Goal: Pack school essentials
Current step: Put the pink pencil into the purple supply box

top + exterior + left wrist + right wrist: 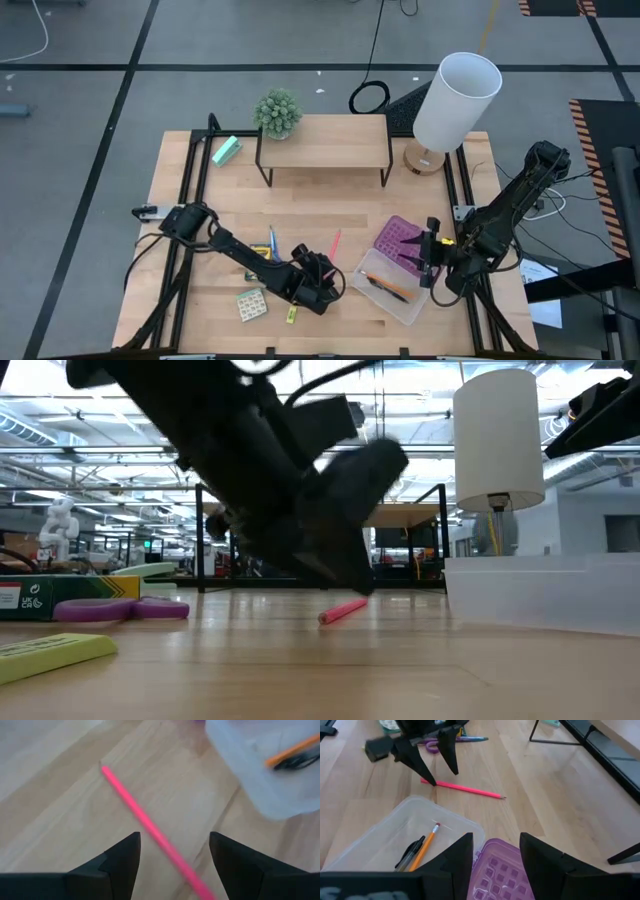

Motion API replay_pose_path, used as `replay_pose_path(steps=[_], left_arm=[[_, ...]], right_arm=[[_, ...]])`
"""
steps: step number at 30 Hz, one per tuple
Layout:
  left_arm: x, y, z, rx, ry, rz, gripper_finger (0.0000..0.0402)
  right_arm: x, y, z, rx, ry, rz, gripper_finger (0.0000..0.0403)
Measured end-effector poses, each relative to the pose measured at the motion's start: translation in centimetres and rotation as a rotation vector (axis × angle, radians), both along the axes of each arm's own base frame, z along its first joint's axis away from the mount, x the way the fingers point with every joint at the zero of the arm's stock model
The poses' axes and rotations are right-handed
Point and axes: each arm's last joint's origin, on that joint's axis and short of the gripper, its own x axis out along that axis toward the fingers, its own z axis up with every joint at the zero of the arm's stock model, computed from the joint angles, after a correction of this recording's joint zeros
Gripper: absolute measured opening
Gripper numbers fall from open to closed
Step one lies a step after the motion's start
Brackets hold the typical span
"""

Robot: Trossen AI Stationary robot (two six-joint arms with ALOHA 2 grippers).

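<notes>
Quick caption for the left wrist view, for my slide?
Left gripper, fingers open, straddles the pink pencil beside the clear box.

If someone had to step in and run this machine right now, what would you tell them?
Left hand: open, down over one end of the pink pencil on the table, not gripping yet.
Right hand: open, waiting above the purple lid beside the clear box.
Done: orange pencil and black pen lie in the box.
Left: pink pencil, scissors, crayon box, card pack and the tiny yellow piece, all on the table.
</notes>
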Motion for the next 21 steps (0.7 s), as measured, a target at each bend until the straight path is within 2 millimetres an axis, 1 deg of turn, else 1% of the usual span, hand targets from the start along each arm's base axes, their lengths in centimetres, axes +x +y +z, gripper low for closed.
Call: replay_pose_path(steps=[5,8,11,17,21], left_arm=[[0.4,0.2,-1.5,-0.009,0.004,0.011,0.0241],[0.5,0.2,-1.7,-0.023,0.001,0.017,0.0235],[0.5,0.2,-1.9,-0.030,-0.002,0.023,0.0212],[0.5,0.1,-1.9,-0.047,-0.001,0.023,0.0155],[0.5,0.1,-1.9,-0.047,0.003,0.021,0.0130]], right_arm=[[0.0,0.0,-0.4,0.005,-0.006,0.002,0.0157],[0.0,0.0,-0.9,0.002,-0.015,0.014,0.0157],[0.0,0.0,-1.3,0.003,-0.028,0.028,0.0157],[0.2,0.3,-1.1,0.004,-0.049,0.050,0.0157],[0.3,0.4,-1.0,0.011,-0.060,0.054,0.0157]])
